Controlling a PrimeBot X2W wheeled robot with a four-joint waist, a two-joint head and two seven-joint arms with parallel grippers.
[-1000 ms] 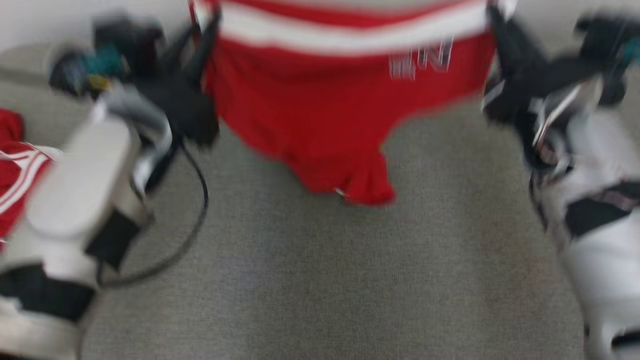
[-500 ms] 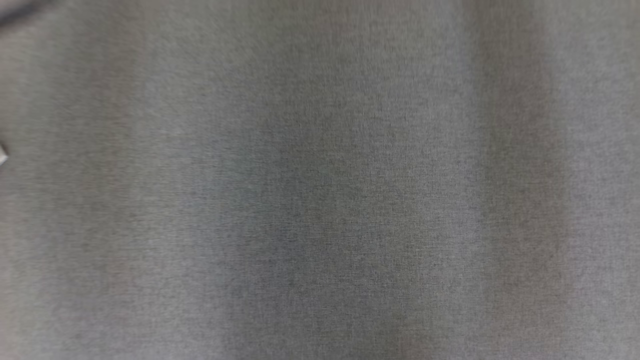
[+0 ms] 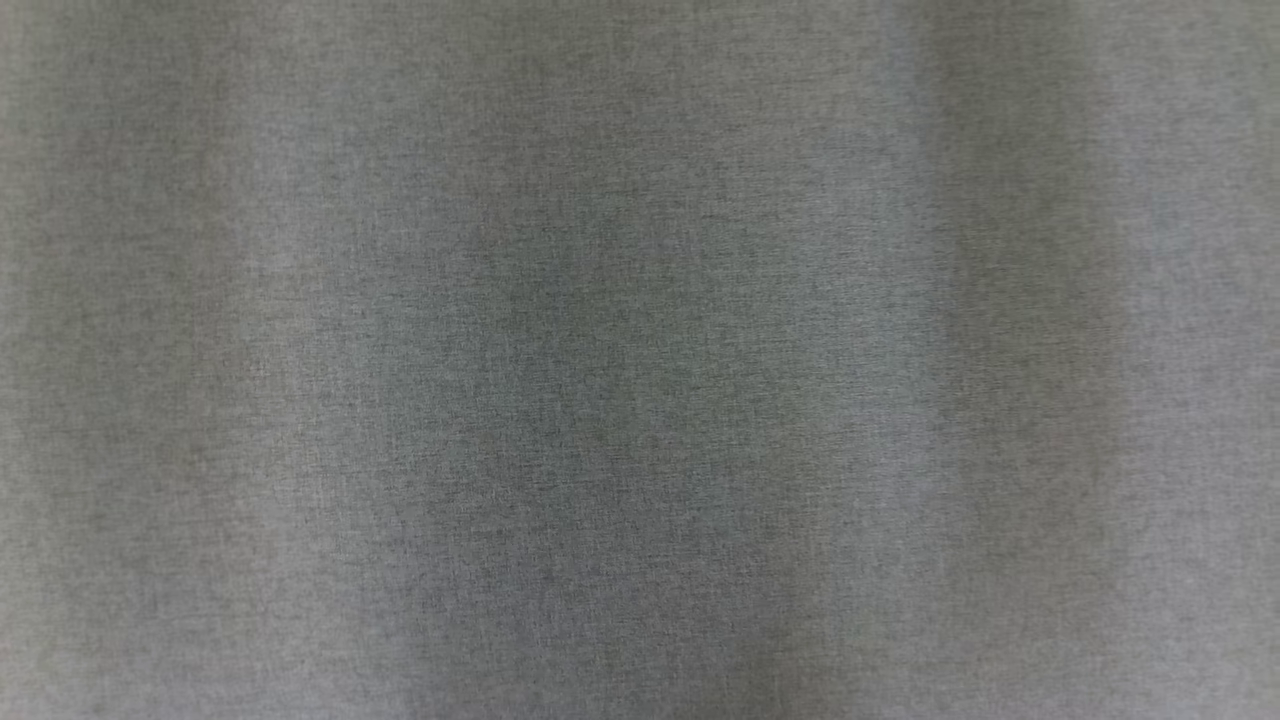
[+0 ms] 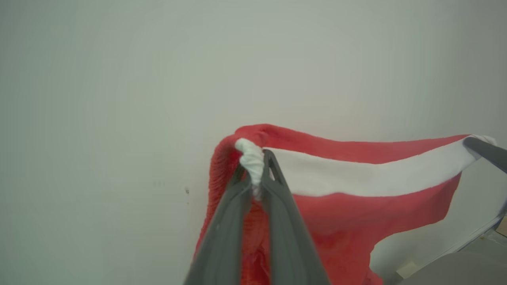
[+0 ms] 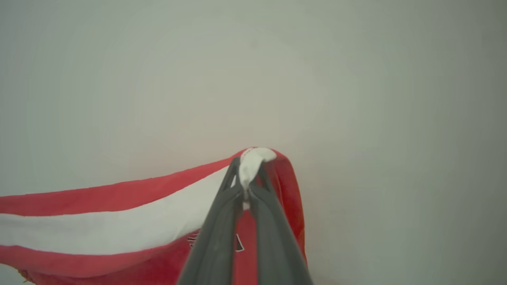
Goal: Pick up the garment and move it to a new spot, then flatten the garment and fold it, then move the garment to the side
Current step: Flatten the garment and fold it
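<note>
The garment (image 4: 356,206) is red cloth with a broad white stripe, stretched in the air between my two grippers before a pale wall. In the left wrist view my left gripper (image 4: 255,168) is shut on a bunched white corner of the garment. From the right edge of that view a dark finger of the other gripper (image 4: 485,152) reaches in, holding the far corner. The right wrist view has my right gripper (image 5: 247,170) shut on the opposite white corner, with the garment (image 5: 119,225) running off to the left.
The head view looks down on plain grey fabric surface (image 3: 640,360), slightly shadowed in the middle. A pale wall (image 4: 119,79) lies behind the garment in both wrist views. A grey surface edge (image 4: 467,265) shows at the lower right of the left wrist view.
The head camera has swung down: one second ago it showed both arms and the hanging red garment, now only grey surface. Since half a second ago it has shifted a little further.
</note>
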